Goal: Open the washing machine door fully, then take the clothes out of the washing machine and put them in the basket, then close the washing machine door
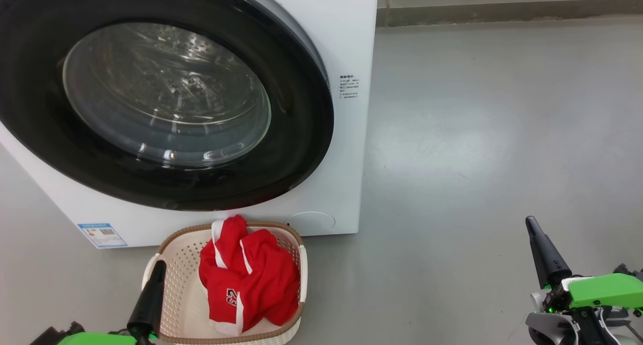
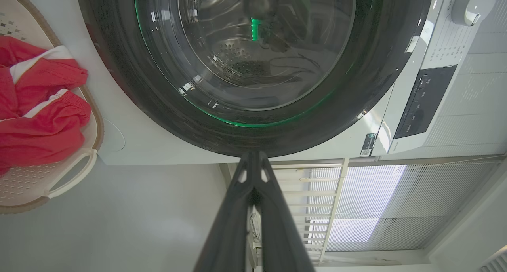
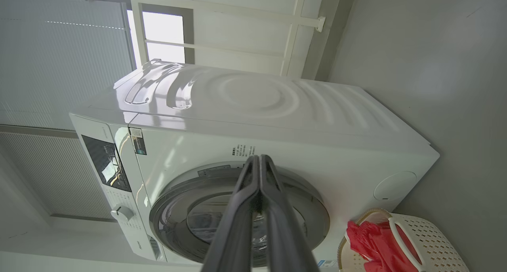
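Check the washing machine door (image 1: 301, 134) for a flush seat, clothes (image 1: 251, 279) heaped in the basket (image 1: 176, 264) below it, then ease left gripper (image 1: 158, 267) and right gripper (image 1: 531, 223), both pinched together and empty, well clear

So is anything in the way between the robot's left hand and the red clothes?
No, nothing visible. The shut left gripper shows at the left rim of the basket, and the clothes lie uncovered inside it, with only bare basket wall in between.
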### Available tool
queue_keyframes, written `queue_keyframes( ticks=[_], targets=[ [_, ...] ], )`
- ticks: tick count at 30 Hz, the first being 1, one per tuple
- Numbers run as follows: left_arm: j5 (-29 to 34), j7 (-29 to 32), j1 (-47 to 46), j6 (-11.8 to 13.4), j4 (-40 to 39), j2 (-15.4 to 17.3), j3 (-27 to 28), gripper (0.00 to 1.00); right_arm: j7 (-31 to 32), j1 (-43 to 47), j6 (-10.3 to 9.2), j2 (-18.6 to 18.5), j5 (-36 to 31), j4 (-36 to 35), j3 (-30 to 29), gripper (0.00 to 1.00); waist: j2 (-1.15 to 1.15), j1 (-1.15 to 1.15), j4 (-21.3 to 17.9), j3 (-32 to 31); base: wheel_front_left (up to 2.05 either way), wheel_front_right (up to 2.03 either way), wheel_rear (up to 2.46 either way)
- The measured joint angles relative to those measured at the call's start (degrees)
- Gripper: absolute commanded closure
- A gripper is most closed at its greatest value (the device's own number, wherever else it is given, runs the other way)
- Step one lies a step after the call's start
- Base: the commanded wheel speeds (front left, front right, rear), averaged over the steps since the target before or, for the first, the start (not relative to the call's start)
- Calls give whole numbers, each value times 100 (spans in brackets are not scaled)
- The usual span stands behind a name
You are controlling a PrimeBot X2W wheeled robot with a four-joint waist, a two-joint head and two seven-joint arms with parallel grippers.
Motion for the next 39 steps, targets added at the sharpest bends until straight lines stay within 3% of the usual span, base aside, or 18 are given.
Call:
queue_keyframes(
  ticks=[39],
  targets=[
    [0, 43, -1, 0, 1, -4, 15, 100, 47, -4, 0, 5, -2, -1, -42, 100, 0, 0, 0, 0, 0, 0, 0]
  ],
)
